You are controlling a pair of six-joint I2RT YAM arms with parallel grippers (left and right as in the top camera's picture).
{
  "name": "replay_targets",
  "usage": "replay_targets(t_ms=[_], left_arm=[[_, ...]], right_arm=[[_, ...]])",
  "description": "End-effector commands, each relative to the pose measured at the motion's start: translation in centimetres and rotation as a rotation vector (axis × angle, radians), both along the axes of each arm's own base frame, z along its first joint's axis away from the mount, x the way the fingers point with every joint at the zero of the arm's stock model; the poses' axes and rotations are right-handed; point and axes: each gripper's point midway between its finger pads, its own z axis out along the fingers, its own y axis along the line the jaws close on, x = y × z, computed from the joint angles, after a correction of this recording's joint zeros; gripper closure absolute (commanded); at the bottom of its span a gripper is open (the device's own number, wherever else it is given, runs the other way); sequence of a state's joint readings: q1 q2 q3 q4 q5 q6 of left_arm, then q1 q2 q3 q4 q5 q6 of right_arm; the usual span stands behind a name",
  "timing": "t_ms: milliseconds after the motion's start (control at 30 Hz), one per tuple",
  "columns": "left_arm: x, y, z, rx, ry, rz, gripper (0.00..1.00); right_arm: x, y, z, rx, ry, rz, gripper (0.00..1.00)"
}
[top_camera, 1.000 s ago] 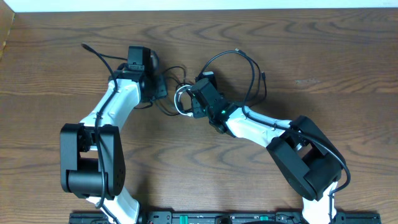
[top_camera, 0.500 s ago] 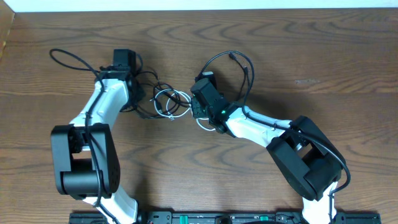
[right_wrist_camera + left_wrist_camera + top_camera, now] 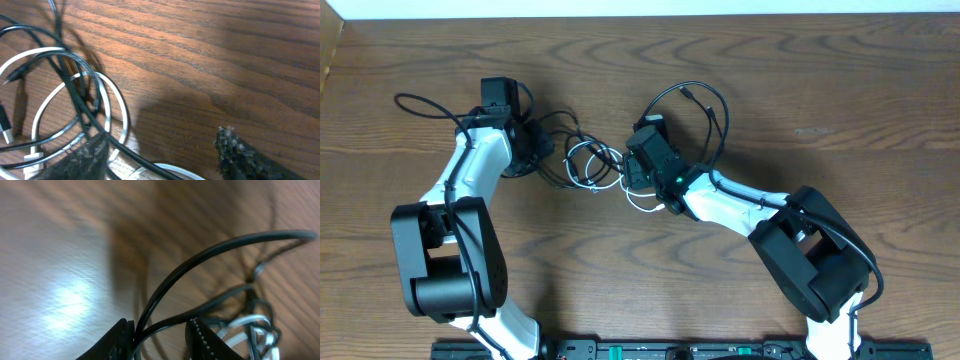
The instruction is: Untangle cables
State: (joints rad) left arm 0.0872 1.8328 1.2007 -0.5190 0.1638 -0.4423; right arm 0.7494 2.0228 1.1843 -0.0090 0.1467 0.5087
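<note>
The black cable (image 3: 420, 100) runs from my left gripper (image 3: 527, 143) into a knot with the white cable (image 3: 588, 158) at mid-table, then arcs up on the right. In the left wrist view, two black cable (image 3: 210, 255) strands pass between the jaws of the left gripper (image 3: 160, 340), one pressed to the left finger; the white cable (image 3: 250, 322) blurs behind. My right gripper (image 3: 632, 178) sits just right of the knot. Its wrist view shows the right gripper (image 3: 160, 155) open, with the black cable (image 3: 75, 100) and white cable (image 3: 120, 107) crossing under its left finger.
The wooden table (image 3: 820, 80) carries only the cords and both arms. The left table edge shows at the far left, and a pale strip runs along the back edge. Both arm bases stand at the front.
My left gripper has moved left with the black cable, drawing strands out to the left and spreading the knot. The right gripper's jaws have opened wide; that arm has stayed put.
</note>
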Motion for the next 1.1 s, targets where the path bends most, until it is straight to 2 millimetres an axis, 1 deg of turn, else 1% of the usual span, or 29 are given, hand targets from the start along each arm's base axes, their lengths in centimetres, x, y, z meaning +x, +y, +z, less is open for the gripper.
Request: replay_targets(t_ms=[0,67,133,200,267,367,400,500,667,800,833,867,900,933,967,1000,1033,1067], left_arm=[[0.4,-3.8,1.0,-0.137,-0.065,-0.219,0.62],[0.6,-4.4,1.2,-0.149,-0.081,-0.251,0.62],[0.6,-4.6,1.2,-0.145,-0.083,-0.258,0.62],[0.7,-4.3,1.1,-0.128,-0.08,-0.25,0.62],[0.7,-3.4,0.8,-0.078,-0.071,-0.232,0.62],[0.3,-1.2,0.3,0.028,-0.029,-0.156,0.63],[-0.1,0.0,0.0,0.072,-0.002,-0.089,0.63],[-1.3,2.8,-0.2,0.192,0.058,0.075,0.63],[-1.4,3.1,-0.2,0.205,0.062,0.081,0.63],[-1.7,3.6,-0.3,0.209,0.07,0.098,0.63],[-1.7,3.8,-0.3,0.202,0.072,0.119,0.62],[-1.7,3.7,-0.3,0.185,0.07,0.119,0.56],[-1.6,3.1,-0.3,0.147,0.066,0.11,0.53],[-1.4,2.4,-0.3,0.104,0.06,0.087,0.52],[-1.0,1.2,-0.2,0.045,0.041,0.025,0.5],[-0.5,-0.6,0.1,-0.029,0.004,-0.084,0.47],[0.0,-2.6,0.7,-0.105,-0.044,-0.206,0.41],[0.3,-4.1,1.3,-0.168,-0.083,-0.285,0.39]], right_arm=[[-0.4,0.1,-1.2,-0.014,0.018,0.007,0.43],[-0.3,0.1,-1.2,-0.013,0.017,0.007,0.47],[-0.3,0.1,-1.2,-0.013,0.017,0.007,0.51],[-0.4,0.1,-1.2,-0.014,0.018,0.007,0.56],[-0.3,0.1,-1.2,-0.014,0.017,0.007,0.59],[-0.3,0.0,-1.2,-0.016,0.016,0.005,0.59],[-0.3,0.0,-1.2,-0.017,0.016,0.004,0.59],[-0.3,-0.1,-1.3,-0.019,0.018,0.004,0.55],[-0.4,-0.1,-1.3,-0.021,0.02,0.004,0.55],[-0.4,-0.2,-1.3,-0.024,0.019,0.002,0.56],[-0.4,-0.2,-1.4,-0.025,0.021,0.002,0.56],[-0.4,-0.2,-1.4,-0.027,0.023,0.002,0.56],[-0.4,-0.3,-1.5,-0.029,0.025,0.001,0.59],[-0.4,-0.4,-1.5,-0.029,0.025,-0.001,0.68],[-0.3,-0.5,-1.5,-0.027,0.028,-0.002,0.78],[-0.3,-0.5,-1.5,-0.021,0.034,0.002,0.88],[-0.4,-0.4,-1.6,-0.013,0.043,0.008,0.96],[-0.3,-0.4,-1.6,-0.006,0.05,0.011,0.99]])
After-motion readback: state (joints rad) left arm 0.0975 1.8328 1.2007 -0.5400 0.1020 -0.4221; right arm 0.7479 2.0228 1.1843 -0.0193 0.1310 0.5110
